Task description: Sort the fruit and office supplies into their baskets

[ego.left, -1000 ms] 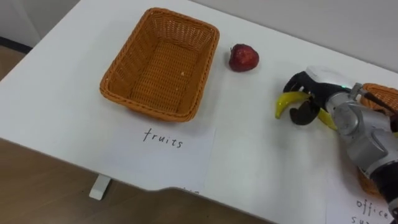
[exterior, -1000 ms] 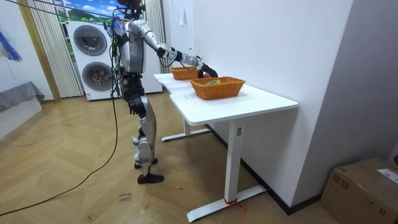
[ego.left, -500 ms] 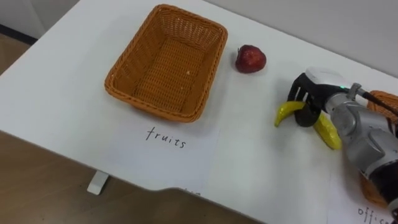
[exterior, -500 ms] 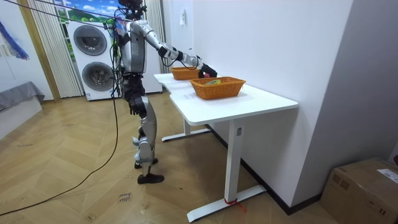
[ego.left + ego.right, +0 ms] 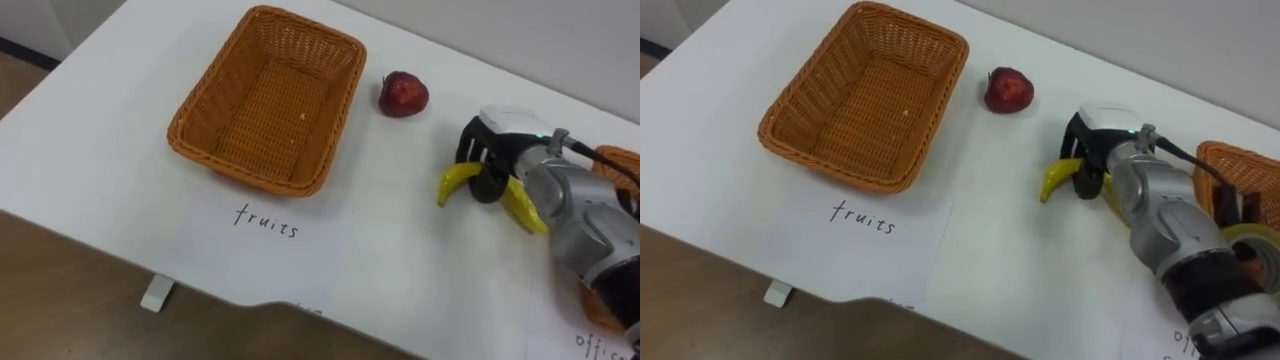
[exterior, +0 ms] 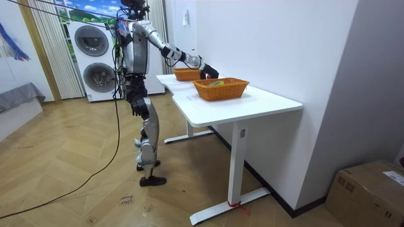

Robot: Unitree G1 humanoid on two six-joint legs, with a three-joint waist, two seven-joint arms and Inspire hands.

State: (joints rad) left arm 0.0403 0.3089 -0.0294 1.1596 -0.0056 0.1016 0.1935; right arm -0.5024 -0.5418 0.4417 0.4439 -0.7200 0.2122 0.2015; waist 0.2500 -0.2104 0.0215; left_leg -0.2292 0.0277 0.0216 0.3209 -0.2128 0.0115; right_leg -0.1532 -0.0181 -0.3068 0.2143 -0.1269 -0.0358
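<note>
Right hand (image 5: 495, 150), fingers curled round banana (image 5: 455, 180), needs firm grip, shd lift clear of table (image 5: 400, 260) & carry left to fruit basket (image 5: 245, 172).

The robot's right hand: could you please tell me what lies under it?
A yellow banana, fingers of the right hand curled round it; its middle is covered.
</note>
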